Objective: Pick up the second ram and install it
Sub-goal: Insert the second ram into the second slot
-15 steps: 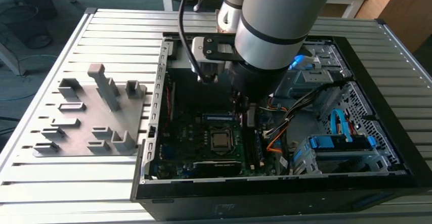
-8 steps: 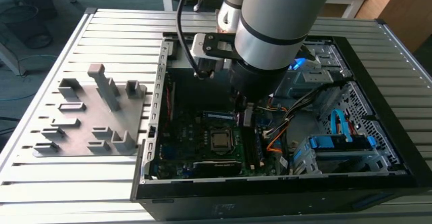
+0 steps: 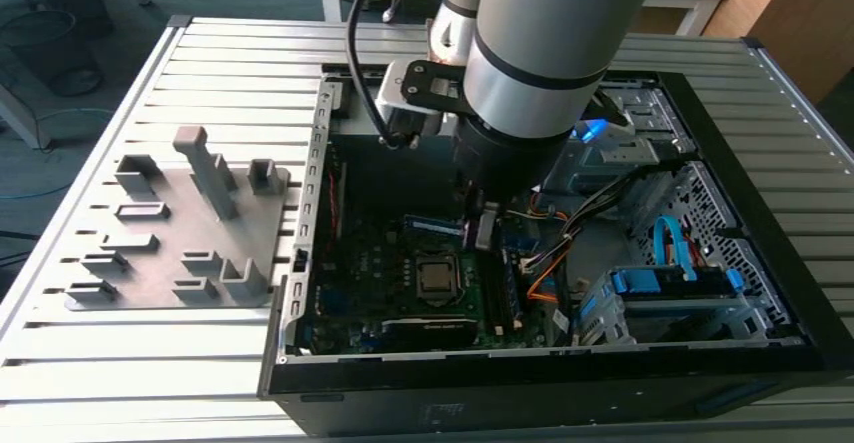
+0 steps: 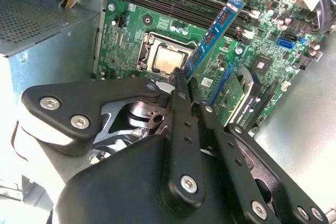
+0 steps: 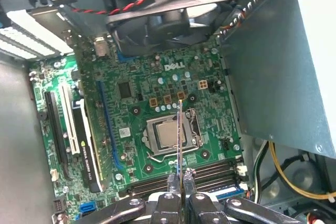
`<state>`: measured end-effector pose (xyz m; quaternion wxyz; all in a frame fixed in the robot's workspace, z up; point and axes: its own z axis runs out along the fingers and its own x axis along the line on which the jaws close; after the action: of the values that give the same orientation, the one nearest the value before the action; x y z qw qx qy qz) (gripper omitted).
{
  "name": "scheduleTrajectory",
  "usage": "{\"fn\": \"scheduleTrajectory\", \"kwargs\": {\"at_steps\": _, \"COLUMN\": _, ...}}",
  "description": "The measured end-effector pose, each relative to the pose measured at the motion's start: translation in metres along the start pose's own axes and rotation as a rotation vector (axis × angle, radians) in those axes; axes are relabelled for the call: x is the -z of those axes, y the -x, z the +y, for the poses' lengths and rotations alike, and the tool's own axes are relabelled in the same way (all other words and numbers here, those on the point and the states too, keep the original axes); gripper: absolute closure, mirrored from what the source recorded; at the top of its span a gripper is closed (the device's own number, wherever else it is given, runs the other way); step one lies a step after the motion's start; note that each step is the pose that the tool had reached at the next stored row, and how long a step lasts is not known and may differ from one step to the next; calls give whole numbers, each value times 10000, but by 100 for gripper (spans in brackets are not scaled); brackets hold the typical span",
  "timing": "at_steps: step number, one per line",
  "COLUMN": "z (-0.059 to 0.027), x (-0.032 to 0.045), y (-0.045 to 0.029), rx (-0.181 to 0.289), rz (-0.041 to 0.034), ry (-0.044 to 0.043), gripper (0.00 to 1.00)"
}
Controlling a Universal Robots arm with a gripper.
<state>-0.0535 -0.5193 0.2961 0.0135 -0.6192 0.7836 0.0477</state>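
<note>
The memory stick is blue with a row of black chips. The gripper is matte black with silver screws. The motherboard is bright green, its processor silver. The case is black, the fixture plain grey, the table pale grey and ribbed. One cable is light blue.

Soft, even light; the computer case interior lies shadowed toward 11 o'clock, while the second ram catches light.
</note>
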Motion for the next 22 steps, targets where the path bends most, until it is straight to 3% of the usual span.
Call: {"fn": "scheduleTrajectory", "kwargs": {"at_steps": 22, "z": 0, "x": -1, "y": 0, "rx": -1484, "rz": -65, "ry": -125, "gripper": 86}}
